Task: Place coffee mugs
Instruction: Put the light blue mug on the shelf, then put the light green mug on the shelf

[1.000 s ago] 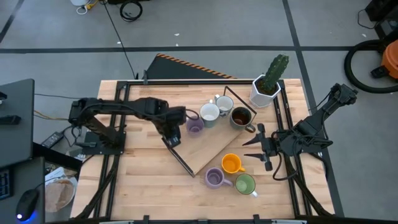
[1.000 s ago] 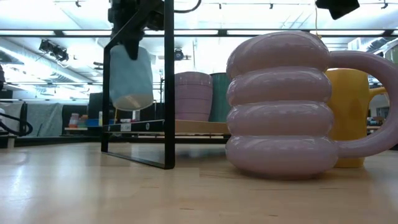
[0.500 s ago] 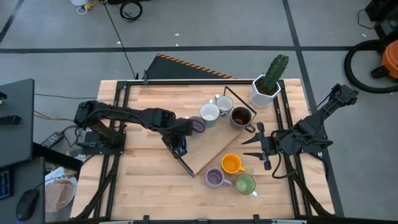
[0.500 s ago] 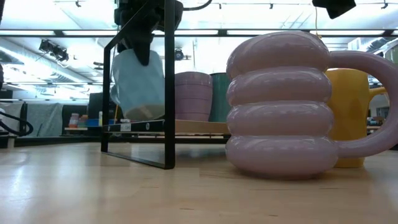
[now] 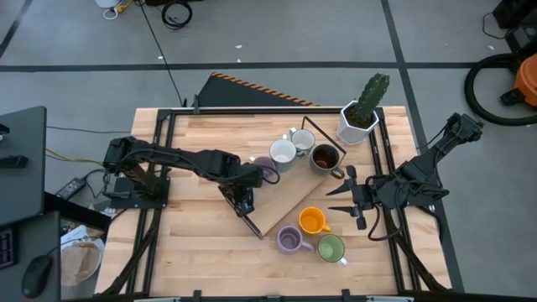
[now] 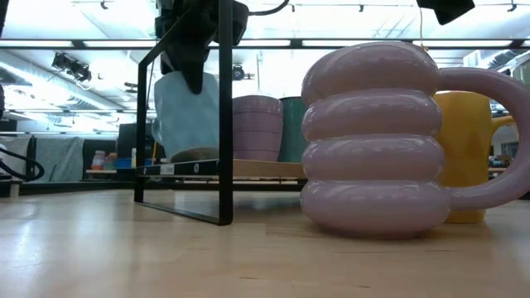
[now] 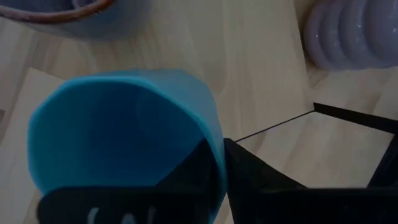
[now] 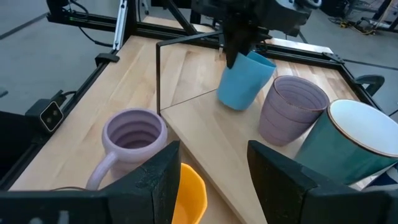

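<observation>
Left gripper [image 8: 239,37] clamped on the rim of the blue mug [image 8: 244,81], one finger inside the cup and one outside, as seen in the left wrist view. Mug hanging tilted over the near-left corner of the light wooden board [image 5: 285,197], just inside the black wire frame [image 6: 222,124]; base looks just off the board in the low view, though contact can't be told for sure. Purple ribbed mug [image 8: 291,109] just beside it on the board, then the white-rimmed teal-sided mug [image 8: 354,140] next to that.

Rest of the mugs from above: white mug and dark grey mug [image 5: 325,158] with brown inside clustered at the board's far end, near the white pot with the cactus [image 5: 359,119]. Orange mug [image 5: 312,221], lavender bubble-shaped mug [image 5: 289,240] and green mug [image 5: 330,248] grouped on the table [image 5: 185,243] off the board's near edge, touching or nearly so. Lavender one filling most of the low view, handle to the side, orange one right behind it.

Right gripper [image 5: 340,201] parked over the right side of the table, just beside the orange mug, fingers spread apart, holding nothing.
</observation>
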